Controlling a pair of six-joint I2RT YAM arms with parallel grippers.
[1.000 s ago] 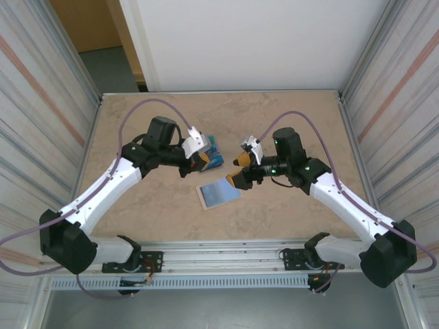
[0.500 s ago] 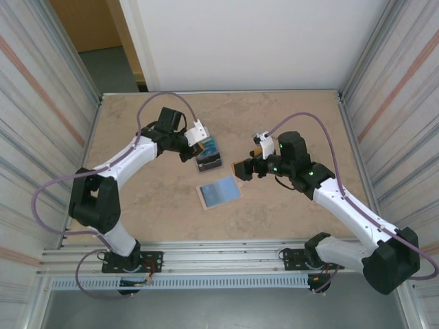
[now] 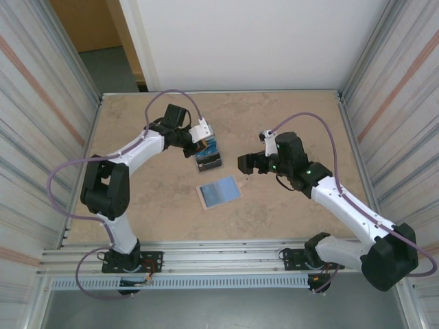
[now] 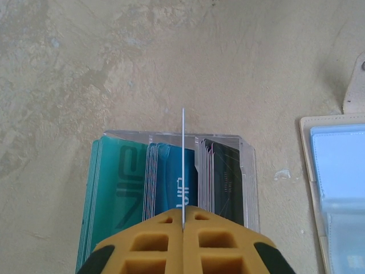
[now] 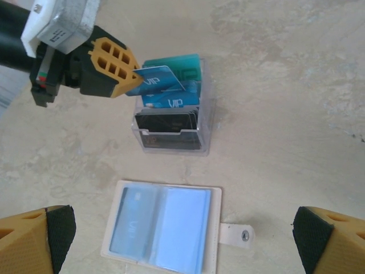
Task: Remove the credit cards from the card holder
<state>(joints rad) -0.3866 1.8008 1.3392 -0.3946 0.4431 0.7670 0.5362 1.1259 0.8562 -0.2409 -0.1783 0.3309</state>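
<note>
left gripper (image 5: 128,80), clenched on the blue vip card (image 5: 165,77) above the clear card box (image 5: 171,149), should lower it squarely; right gripper (image 5: 182,238) gapes released.

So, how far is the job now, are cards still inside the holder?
Done: teal, blue and dark credit cards stand in the clear box. In hand: the left gripper is shut on a blue card above the box. Left: the open card holder shows another card in one pocket; the right gripper is open.
</note>
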